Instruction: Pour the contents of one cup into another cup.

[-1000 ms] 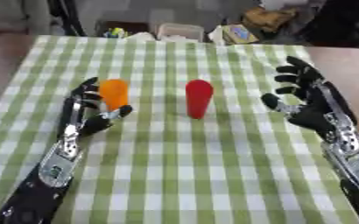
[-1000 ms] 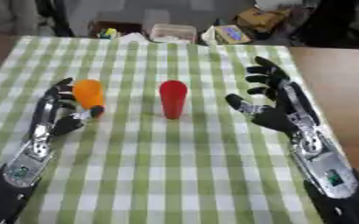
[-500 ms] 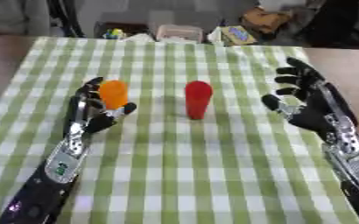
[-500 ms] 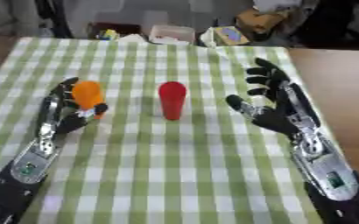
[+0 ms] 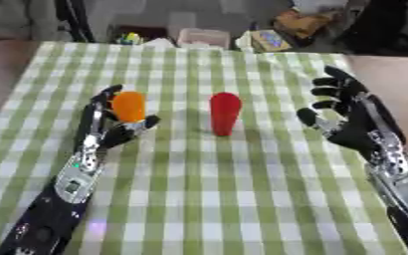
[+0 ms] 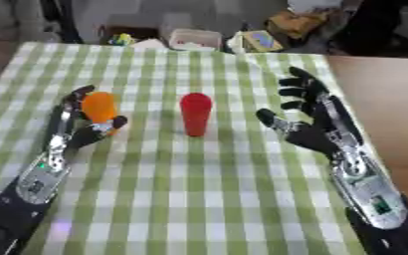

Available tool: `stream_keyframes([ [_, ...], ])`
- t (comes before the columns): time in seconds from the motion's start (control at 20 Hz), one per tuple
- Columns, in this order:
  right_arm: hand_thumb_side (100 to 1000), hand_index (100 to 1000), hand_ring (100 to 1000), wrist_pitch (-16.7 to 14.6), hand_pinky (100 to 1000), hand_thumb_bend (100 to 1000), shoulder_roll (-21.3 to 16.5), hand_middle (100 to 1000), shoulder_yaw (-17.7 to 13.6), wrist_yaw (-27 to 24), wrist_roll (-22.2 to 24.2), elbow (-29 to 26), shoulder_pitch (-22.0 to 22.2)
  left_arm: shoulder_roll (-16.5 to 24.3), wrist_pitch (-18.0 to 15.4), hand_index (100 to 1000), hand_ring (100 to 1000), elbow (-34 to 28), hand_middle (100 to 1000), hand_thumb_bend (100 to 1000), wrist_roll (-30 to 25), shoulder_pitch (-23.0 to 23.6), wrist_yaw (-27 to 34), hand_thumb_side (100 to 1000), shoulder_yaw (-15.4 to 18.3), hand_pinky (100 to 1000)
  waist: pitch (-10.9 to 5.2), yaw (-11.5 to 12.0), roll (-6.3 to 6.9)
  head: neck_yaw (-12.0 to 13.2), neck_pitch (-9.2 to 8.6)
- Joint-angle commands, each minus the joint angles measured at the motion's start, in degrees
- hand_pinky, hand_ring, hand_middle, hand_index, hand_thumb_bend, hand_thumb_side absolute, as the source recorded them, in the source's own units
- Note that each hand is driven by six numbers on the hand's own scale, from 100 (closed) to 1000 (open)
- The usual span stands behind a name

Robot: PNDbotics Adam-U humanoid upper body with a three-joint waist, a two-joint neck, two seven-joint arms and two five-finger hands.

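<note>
While your left hand [image 5: 112,130] curls its fingers and thumb round the orange cup [image 5: 128,106] on the green checked cloth [image 5: 225,189], your right hand [image 6: 316,130] stands spread, apart from the red cup [image 6: 195,113] between them.

Even, soft light falls from above, fairly bright. The whole picture is blurry, most of all the clutter beyond the surface [image 5: 242,189]. Shadows on the checked cloth are faint; no glare shows.

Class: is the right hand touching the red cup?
Apart. The left eye view shows bare checked cloth between the open right hand and the red cup.
</note>
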Motion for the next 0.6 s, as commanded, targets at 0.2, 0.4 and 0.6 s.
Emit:
stream_keyframes([
  [0.2, 362, 951, 798, 0.1, 697, 646, -0.4, 775, -0.2, -0.5, 0.0, -1.3, -1.0, 0.5, -0.3, 859, 542, 0.6, 527, 812, -0.6, -2.0, -1.0, 536, 0.6, 482, -0.96, -0.1, -0.04, 0.3, -0.87],
  [0.4, 364, 951, 797, 0.2, 696, 650, -0.3, 772, -0.2, -0.6, 0.1, -1.3, -1.0, 0.2, -1.0, 850, 501, 1.4, 484, 727, -1.0, -2.4, -0.9, 517, 0.6, 450, -0.92, -0.3, -0.04, 0.3, -0.95],
  [0.6, 365, 951, 796, 0.2, 696, 650, -0.2, 771, -0.2, -0.6, 0.1, -1.2, -1.0, -0.1, -1.8, 848, 459, 2.3, 438, 665, -2.2, -2.7, -0.4, 505, 0.6, 418, -0.92, -0.5, -0.03, 0.3, -1.02],
])
